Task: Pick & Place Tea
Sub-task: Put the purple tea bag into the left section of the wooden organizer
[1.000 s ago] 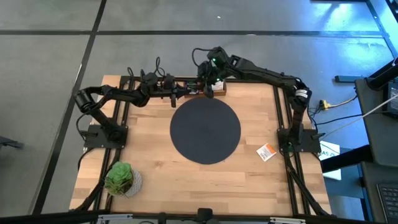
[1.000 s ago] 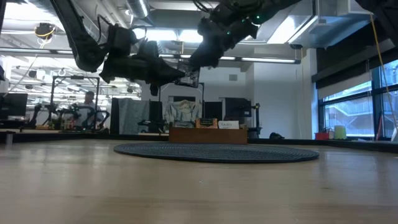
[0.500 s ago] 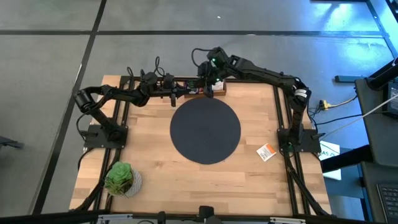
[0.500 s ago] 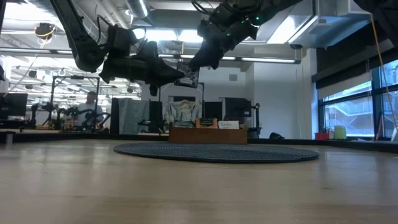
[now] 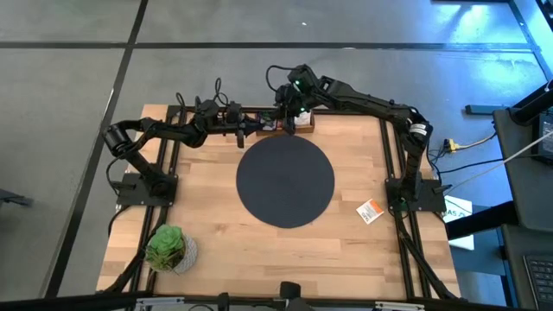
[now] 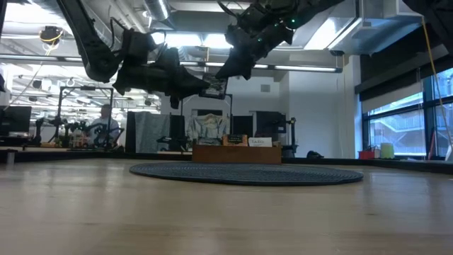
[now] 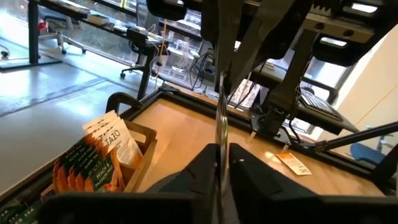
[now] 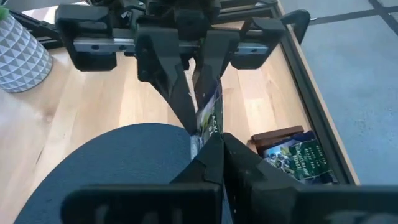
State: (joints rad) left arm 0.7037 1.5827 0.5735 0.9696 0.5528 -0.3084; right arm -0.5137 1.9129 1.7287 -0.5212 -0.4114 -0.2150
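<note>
Both arms are up at the far edge of the table, meeting over the wooden tea box. They're sharing one tea packet in mid-air. The right gripper has its fingers pinched together on the packet's edge. The left gripper comes in from the opposite side with its two fingers around the same packet, though I honestly can't tell if they're gripping it or have eased off a bit. In the left wrist view the packet shows edge-on as a thin strip between that gripper's fingers.

Counting the rest: one black round mat mid-table, with no tea on it. One orange-and-white packet lies alone near the right arm's base. One green plant sits at the near left corner. The box holds a bunch of packets, orange and white ones, too overlapped to count.
</note>
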